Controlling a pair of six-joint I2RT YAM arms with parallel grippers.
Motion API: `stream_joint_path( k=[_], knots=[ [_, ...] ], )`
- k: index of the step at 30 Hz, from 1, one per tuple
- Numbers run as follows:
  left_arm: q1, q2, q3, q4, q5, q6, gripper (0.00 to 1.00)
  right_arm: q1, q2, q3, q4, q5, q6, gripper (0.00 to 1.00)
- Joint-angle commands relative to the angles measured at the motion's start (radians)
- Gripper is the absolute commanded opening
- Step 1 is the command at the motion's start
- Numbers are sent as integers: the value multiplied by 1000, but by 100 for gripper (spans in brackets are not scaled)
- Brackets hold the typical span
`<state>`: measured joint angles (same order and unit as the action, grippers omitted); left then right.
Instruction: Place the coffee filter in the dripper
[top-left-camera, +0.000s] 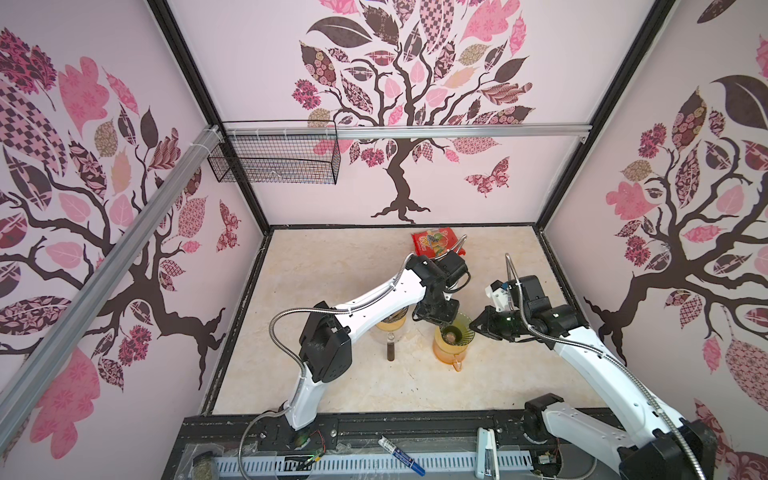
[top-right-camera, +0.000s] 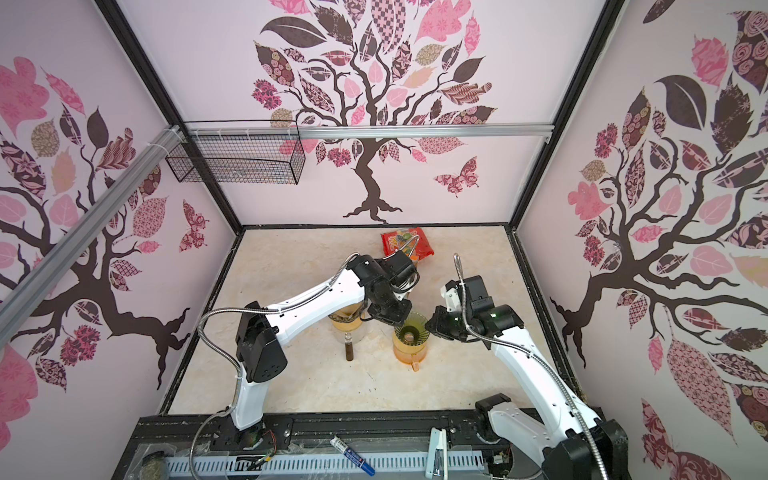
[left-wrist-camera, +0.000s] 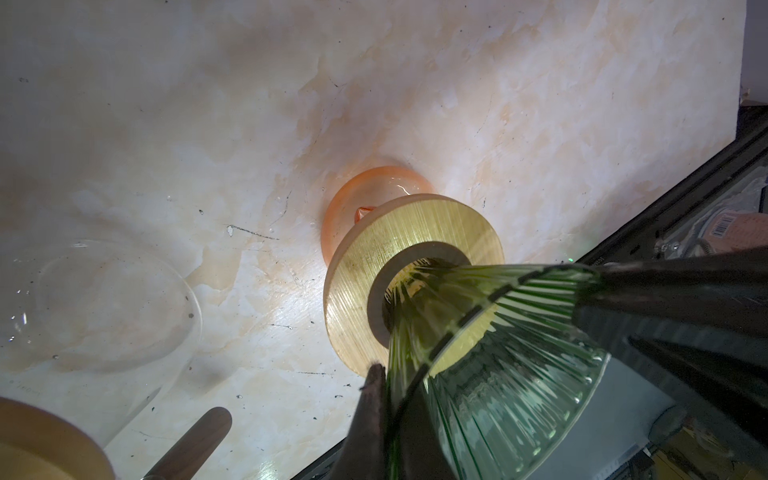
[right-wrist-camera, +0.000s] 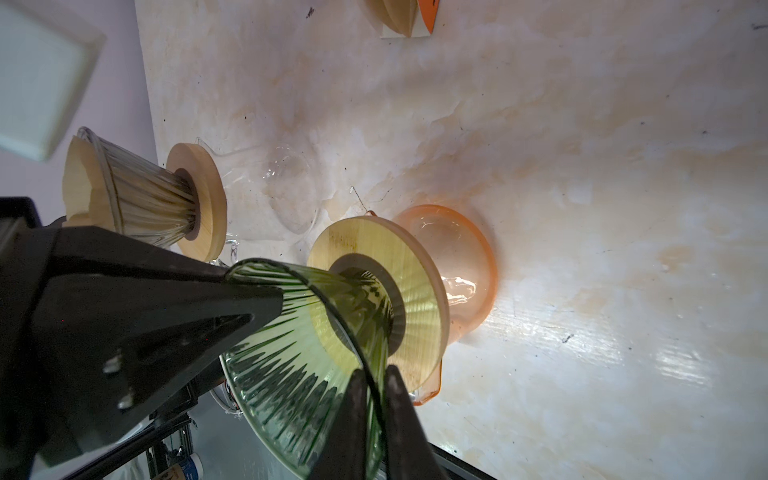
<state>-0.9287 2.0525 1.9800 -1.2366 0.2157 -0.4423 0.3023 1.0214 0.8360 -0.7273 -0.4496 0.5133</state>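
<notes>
A green ribbed glass dripper stands on a wooden collar over an orange carafe. Its cone is empty. My left gripper is shut on the far left side of its rim. Opposite it, my right gripper pinches the rim's right side, one finger inside the glass and one outside. A beige paper coffee filter sits in a second, clear dripper, mostly hidden under my left arm in both top views.
The clear dripper rests on a clear glass carafe. Its brown wooden handle sticks out in front. Folded beige filters in a holder and a red snack pack lie toward the back wall. A black frame edge runs along the table's front.
</notes>
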Motion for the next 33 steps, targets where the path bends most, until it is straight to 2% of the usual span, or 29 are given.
stream_joint_path(
  k=[1, 12, 16, 33],
  knots=[
    [5, -24, -27, 4, 5, 14, 9, 24, 6, -9, 20, 17, 12, 11],
    [5, -42, -17, 3, 7, 16, 15, 31, 5, -3, 6, 52, 14, 4],
    [6, -65, -8, -5, -11, 14, 21, 32, 5, 4, -5, 62, 8, 3],
    [-5, -92, -32, -37, -5, 45, 28, 52, 9, 84, -115, 213, -42, 0]
  ],
)
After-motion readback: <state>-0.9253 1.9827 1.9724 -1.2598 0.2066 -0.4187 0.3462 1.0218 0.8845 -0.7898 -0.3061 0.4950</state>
